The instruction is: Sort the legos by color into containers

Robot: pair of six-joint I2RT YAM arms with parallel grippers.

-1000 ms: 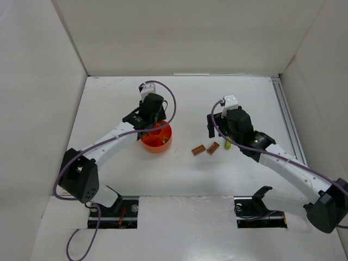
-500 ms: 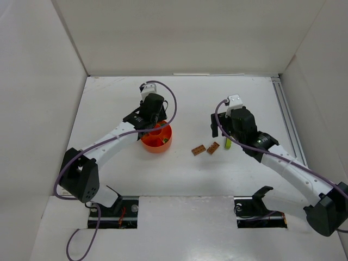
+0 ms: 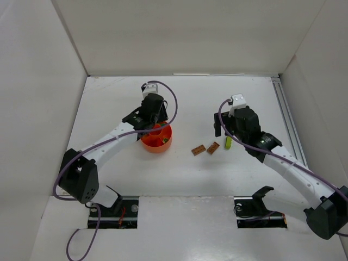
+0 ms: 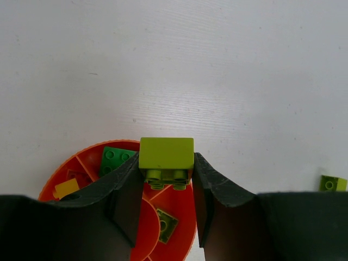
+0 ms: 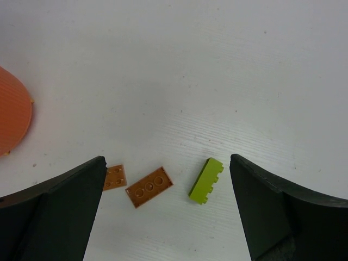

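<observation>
My left arm stretches out to the bowl (image 3: 157, 145), and my left gripper (image 4: 166, 163) pinches a lime brick (image 4: 166, 154) over its far rim. Right of the bowl, my right gripper (image 5: 167, 159) hangs wide open above a loose lime piece (image 5: 206, 180) and two brown plates (image 5: 149, 187) on the white table (image 3: 109, 98), with white walls around.

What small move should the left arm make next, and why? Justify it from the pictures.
Probably lower slightly and open the left end effector. It grips a lime brick above the red-orange bowl, where one section already holds a lime plate.
</observation>
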